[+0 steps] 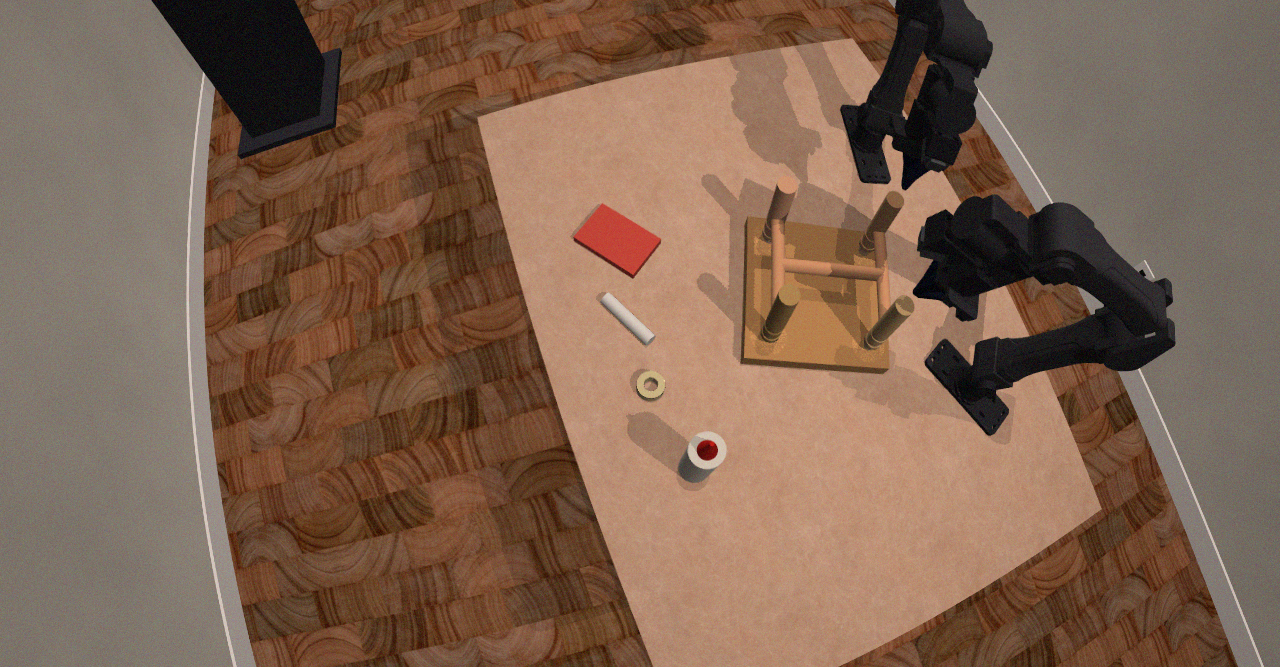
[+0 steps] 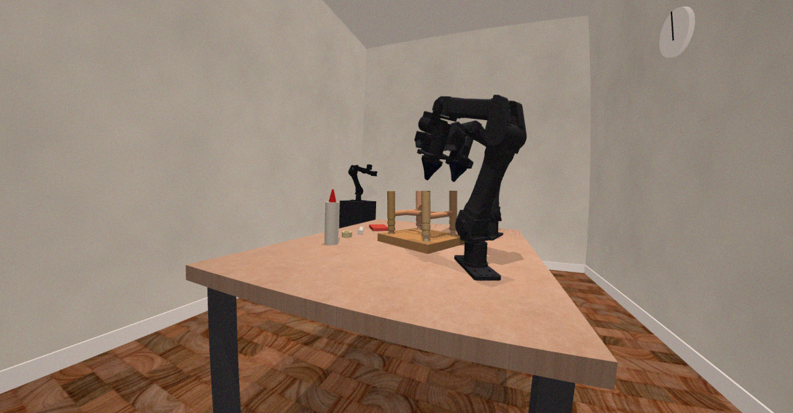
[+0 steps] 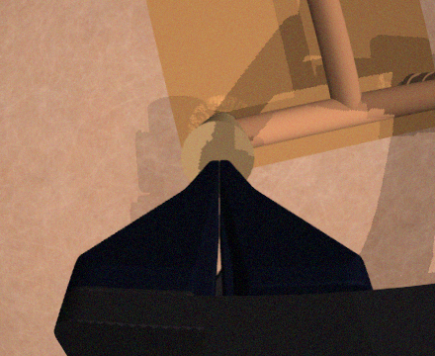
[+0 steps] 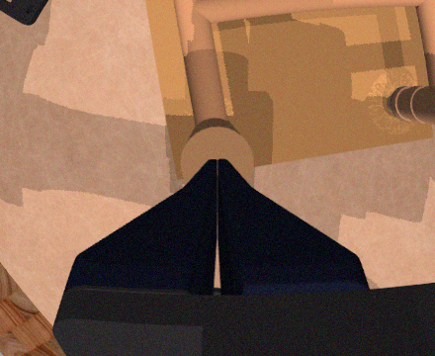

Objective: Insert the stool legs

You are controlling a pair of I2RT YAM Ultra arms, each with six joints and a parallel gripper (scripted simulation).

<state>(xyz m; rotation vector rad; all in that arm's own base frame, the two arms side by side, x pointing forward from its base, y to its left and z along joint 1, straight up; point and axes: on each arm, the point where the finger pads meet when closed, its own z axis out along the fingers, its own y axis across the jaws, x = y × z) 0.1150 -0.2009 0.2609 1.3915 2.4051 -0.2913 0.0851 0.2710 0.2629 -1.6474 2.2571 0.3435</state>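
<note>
The upside-down stool has its wooden seat flat on the table and four legs upright, joined by stretchers. In the exterior view the leg tops look level; any small gaps at the sockets cannot be made out. My left gripper is shut and empty, a little above the near right leg. My right gripper is shut and empty, a little above the far right leg.
In the top view, left of the stool lie a red block, a white cylinder and a yellow ring. A white bottle with a red tip stands nearby. One arm base stands right of the stool, the other behind it.
</note>
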